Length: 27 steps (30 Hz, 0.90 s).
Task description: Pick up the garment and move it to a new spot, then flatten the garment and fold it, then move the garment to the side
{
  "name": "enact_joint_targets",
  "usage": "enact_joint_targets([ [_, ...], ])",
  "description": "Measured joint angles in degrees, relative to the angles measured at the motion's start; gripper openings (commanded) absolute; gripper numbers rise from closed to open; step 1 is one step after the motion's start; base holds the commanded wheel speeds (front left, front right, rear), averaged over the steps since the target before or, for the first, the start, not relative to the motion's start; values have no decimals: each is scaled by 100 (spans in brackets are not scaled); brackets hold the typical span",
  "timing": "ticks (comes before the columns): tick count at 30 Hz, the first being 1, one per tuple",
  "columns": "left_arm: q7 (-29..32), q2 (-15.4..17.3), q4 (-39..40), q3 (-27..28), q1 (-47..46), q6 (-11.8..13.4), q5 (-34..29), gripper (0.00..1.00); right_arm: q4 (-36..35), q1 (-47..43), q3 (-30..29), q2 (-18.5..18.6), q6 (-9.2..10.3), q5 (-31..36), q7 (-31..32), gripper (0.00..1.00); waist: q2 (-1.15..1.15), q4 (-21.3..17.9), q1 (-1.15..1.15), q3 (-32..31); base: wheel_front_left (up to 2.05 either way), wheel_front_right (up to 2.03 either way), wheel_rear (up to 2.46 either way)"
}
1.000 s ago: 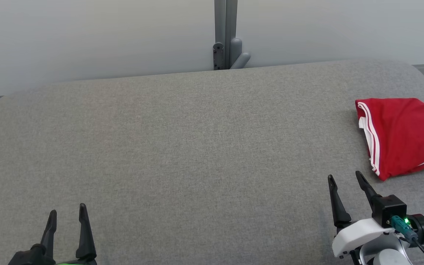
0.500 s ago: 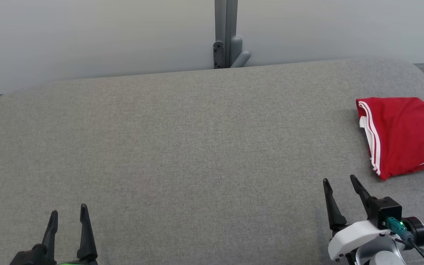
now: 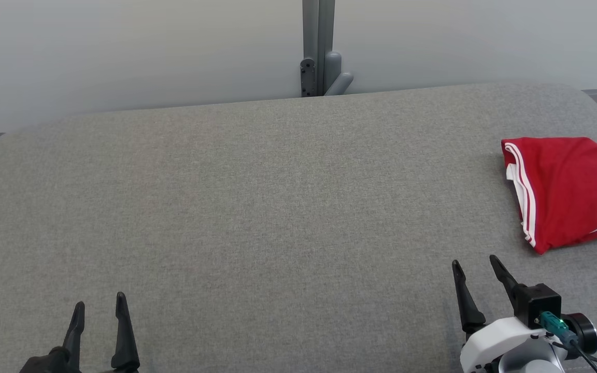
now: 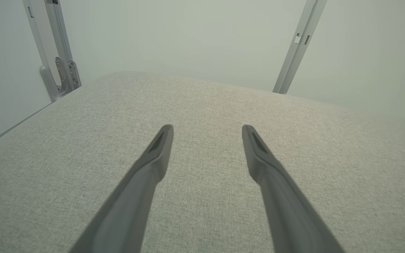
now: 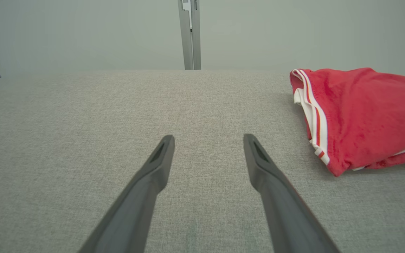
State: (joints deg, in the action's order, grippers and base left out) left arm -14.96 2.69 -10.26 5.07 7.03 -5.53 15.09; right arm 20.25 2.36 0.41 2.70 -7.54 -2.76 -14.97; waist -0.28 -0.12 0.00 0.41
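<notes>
We see one grey fabric-covered desk (image 3: pixel 278 207), with one folded red garment (image 3: pixel 568 191), white-striped, lying at its right end. Two tools hover over the desk's near edge, the left tool (image 3: pixel 99 301) and the right tool (image 3: pixel 474 261), each spread wide and gripping nothing.

No readable text, label or number anywhere

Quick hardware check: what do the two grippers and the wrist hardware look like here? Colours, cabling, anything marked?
Left gripper and right gripper match: two long, dark, tapered fingers, each with a slot-like recess near the tip. Behind the right one sit a white shell, a black block and a teal connector feeding a black cable. No markings legible.
</notes>
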Motion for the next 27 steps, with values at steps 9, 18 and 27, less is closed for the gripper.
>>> enact_joint_targets([
  [9,22,-15,-102,-11,5,0,-1,0,81,-24,1,-14,0,-1,1,0,0,0,0,4,0,0,0],
  [18,188,-49,-325,-3,3,-1,422,0,275,-126,-65,-48,0,-492,192,0,0,0,0,3,0,0,0],
  [27,408,-49,-313,0,-71,-9,1339,0,135,-121,-120,-47,0,-1543,416,0,0,1,0,1,0,0,0],
])
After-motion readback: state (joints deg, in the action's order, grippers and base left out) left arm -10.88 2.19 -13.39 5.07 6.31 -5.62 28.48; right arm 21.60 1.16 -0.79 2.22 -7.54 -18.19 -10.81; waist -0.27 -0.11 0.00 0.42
